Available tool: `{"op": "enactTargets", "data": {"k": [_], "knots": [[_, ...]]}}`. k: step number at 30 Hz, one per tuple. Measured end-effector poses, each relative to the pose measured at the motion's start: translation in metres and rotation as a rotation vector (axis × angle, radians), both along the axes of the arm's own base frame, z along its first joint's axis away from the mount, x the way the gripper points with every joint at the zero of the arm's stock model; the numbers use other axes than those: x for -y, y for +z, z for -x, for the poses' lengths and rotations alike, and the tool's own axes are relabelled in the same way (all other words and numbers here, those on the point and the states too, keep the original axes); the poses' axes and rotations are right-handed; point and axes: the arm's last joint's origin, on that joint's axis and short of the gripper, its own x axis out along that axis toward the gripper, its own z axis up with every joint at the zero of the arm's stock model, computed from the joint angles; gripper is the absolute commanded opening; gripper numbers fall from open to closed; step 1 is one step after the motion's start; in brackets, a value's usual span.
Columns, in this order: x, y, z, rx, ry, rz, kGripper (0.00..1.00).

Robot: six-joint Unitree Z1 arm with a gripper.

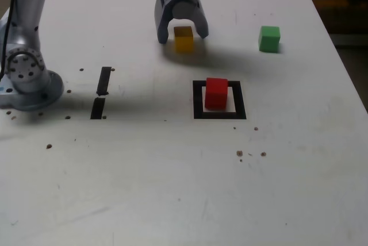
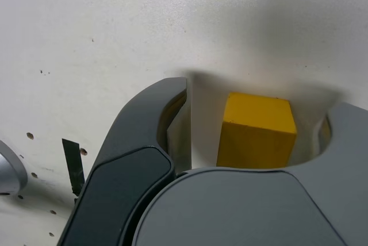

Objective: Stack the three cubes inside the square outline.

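One cube, the yellow (image 1: 184, 40), sat between the open fingers (image 1: 183, 36). Green (image 1: 269, 39) and red (image 1: 216, 93) stood apart from them.

Exterior view: shows muted light on the white tabletop (image 1: 144, 171); carries soft-edged shadow around the yellow cube (image 1: 184, 42); looks slightly soft in detail. Wrist view: bears pale sheen on the tabletop, diffuse shadow beside the yellow cube.

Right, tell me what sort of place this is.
It looks like a robot test bench, perhaps in a lab: an arm's pincer stands open around a yellow cube, a black tape square marks the white tabletop, and small dark holes dot it.
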Motion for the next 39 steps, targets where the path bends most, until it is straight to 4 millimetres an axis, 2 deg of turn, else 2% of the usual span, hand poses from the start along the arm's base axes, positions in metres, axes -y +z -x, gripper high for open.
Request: {"op": "enactTargets", "data": {"k": [4,7,13,16,19,21,24,27,30,35,37,39], "knots": [[-0.001,-0.004,-0.001,0.022,0.000,-0.009,0.44],[-0.001,-0.007,-0.003,0.045,0.001,-0.016,0.36],[0.000,-0.007,-0.004,0.071,-0.007,-0.002,0.31],[0.006,0.005,-0.003,0.076,-0.022,-0.002,0.29],[0.015,0.027,0.001,0.081,-0.041,-0.004,0.29],[0.027,0.056,0.005,0.106,-0.065,-0.015,0.28],[0.057,0.099,0.006,0.165,-0.120,-0.030,0.28],[0.090,0.120,0.003,0.163,-0.170,-0.009,0.28],[0.122,0.124,-0.003,0.128,-0.213,0.022,0.28],[0.175,0.100,-0.025,0.082,-0.305,0.041,0.28],[0.186,0.089,-0.030,0.055,-0.319,0.044,0.28],[0.189,0.085,-0.033,0.058,-0.321,0.045,0.28]]}}
